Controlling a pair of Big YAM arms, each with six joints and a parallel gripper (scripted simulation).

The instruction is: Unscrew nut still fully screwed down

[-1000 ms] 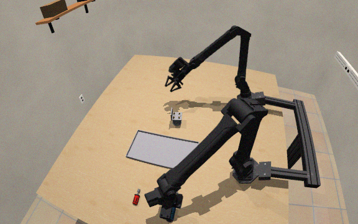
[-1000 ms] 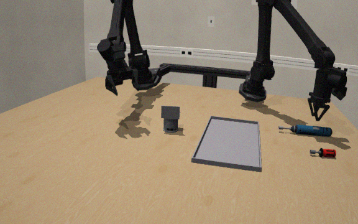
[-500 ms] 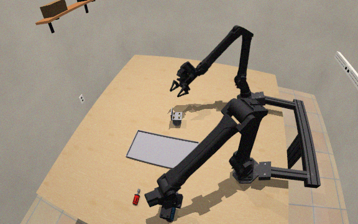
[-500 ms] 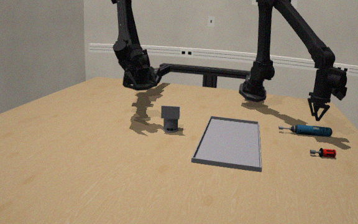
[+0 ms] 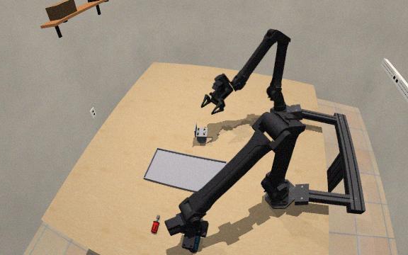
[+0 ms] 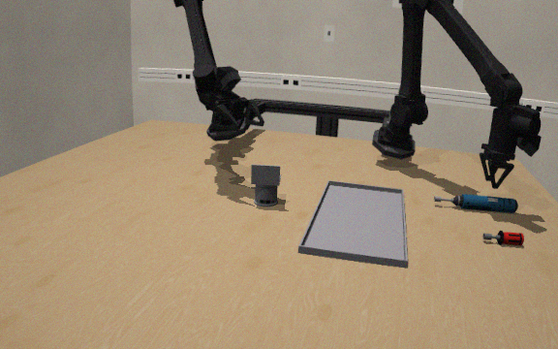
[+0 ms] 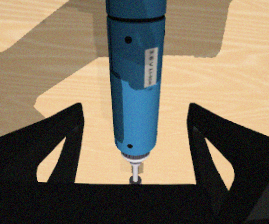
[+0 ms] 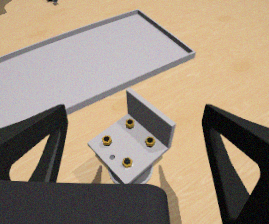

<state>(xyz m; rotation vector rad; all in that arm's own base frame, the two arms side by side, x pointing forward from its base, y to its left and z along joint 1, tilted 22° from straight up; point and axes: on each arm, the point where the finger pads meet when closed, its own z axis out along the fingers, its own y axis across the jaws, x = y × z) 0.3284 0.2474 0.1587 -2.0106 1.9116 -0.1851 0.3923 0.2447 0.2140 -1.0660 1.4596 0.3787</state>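
The joint module (image 5: 201,138) stands on the table with its grey bracket on top; it also shows in the exterior view (image 6: 265,185). The right wrist view shows the bracket (image 8: 133,144) with several brass nuts on its flat plate; I cannot tell which nut sits lowest. My right gripper (image 5: 214,103) is open and hovers above and beyond the module, empty. The blue nut driver (image 6: 486,203) lies flat on the table. My left gripper (image 6: 495,180) is open just above it, and the barrel (image 7: 135,63) lies between the fingers in the left wrist view, not gripped.
A flat grey tray (image 6: 358,223) lies between the module and the tools. A short red hand tool (image 6: 507,237) lies near the driver, toward the table's edge. The arm bases and a black frame stand at the table's back edge.
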